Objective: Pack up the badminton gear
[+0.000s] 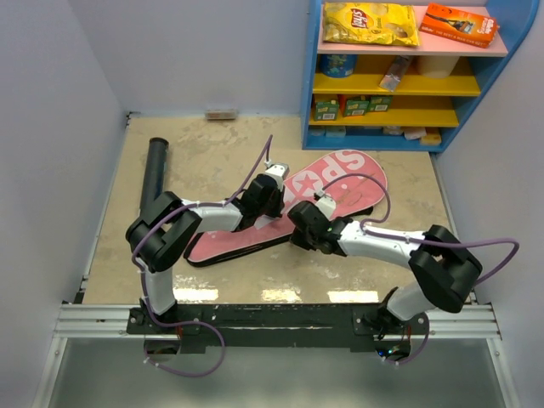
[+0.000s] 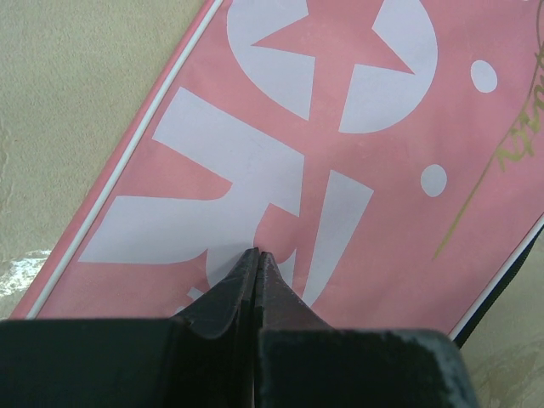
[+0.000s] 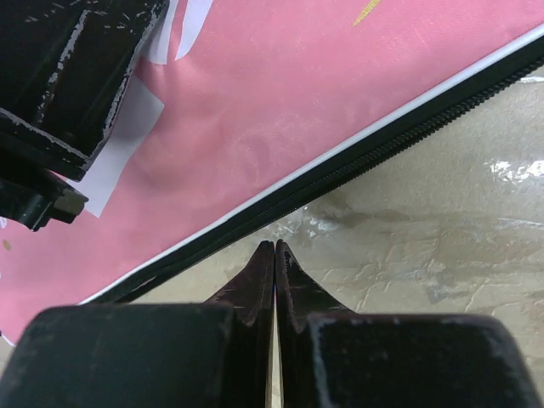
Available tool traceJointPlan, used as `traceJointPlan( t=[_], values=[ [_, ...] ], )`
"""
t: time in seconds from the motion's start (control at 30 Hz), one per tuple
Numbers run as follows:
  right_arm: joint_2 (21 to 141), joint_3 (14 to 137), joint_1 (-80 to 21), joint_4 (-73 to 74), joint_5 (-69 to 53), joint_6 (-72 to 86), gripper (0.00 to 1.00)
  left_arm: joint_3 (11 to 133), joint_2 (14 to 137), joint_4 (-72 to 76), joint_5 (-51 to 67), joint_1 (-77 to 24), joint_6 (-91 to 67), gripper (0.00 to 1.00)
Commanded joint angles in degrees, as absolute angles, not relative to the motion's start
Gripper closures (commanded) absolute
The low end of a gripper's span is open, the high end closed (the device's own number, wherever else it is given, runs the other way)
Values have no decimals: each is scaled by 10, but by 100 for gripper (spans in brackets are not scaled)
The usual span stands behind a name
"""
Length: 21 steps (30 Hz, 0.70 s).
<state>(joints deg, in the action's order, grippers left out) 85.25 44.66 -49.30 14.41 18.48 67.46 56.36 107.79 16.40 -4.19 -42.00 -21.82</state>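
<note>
On the beige marbled table (image 1: 212, 144) between pale walls, the pink bag (image 1: 348, 178) lies flat, the left gripper (image 2: 257, 253) closed on its fabric, the right gripper (image 3: 274, 246) closed beside its zipper edge.

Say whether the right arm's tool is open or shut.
Shut: the right tool shows its fingers pressed together, nothing between them, beside the pink bag.

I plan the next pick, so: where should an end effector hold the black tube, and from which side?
Probably its middle, from above, closing across the width: the black tube lies flat, pointing away from the arms, and its near end is hidden behind the left arm.
</note>
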Motion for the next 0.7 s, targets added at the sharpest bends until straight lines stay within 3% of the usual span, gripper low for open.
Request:
traceJointPlan(
  t=[0.0, 0.07, 0.1, 0.13, 0.23, 0.4, 0.67],
  values=[
    [826, 468, -494, 174, 226, 703, 100, 553, 1105, 122, -17, -422, -224, 100],
    [803, 473, -492, 210, 256, 699, 100, 553, 1104, 121, -18, -422, -223, 100],
    [795, 475, -487, 224, 269, 695, 92, 553, 1103, 120, -17, -421, -223, 100],
    [788, 479, -481, 252, 292, 684, 76, 553, 1102, 120, -17, -421, -224, 100],
    [764, 474, -438, 289, 310, 645, 57, 552, 1098, 117, -18, -422, -221, 100],
    [730, 445, -339, 279, 295, 563, 52, 549, 1092, 114, -18, -422, -220, 100],
    [751, 436, -303, 214, 262, 400, 52, 534, 1077, 123, -3, -422, -225, 100]
  ],
)
